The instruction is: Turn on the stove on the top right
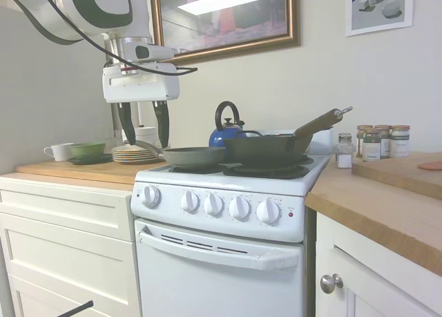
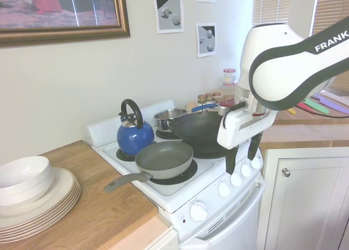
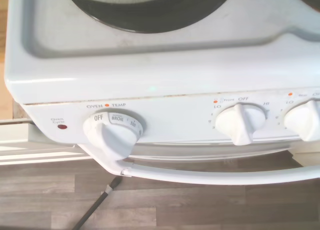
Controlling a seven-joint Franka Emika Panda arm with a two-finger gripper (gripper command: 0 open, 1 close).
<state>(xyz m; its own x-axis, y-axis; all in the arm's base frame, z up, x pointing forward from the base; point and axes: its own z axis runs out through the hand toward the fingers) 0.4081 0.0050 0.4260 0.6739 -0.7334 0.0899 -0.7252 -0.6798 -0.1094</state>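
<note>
Currently the white two-finger gripper hangs in the upper left of the first exterior view, its dark fingers parted and holding nothing. Below and to its right, the narrow white enamel stove fills the lower centre, five round white knobs lined along its front panel. A grey frying pan sits on the front burner at the centre of the second exterior view, behind it a blue kettle and a black wok.

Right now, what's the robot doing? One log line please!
gripper: open, above stove's front left | knobs: untouched | oven knob: OFF | frying pan, wok, kettle on burners
</note>
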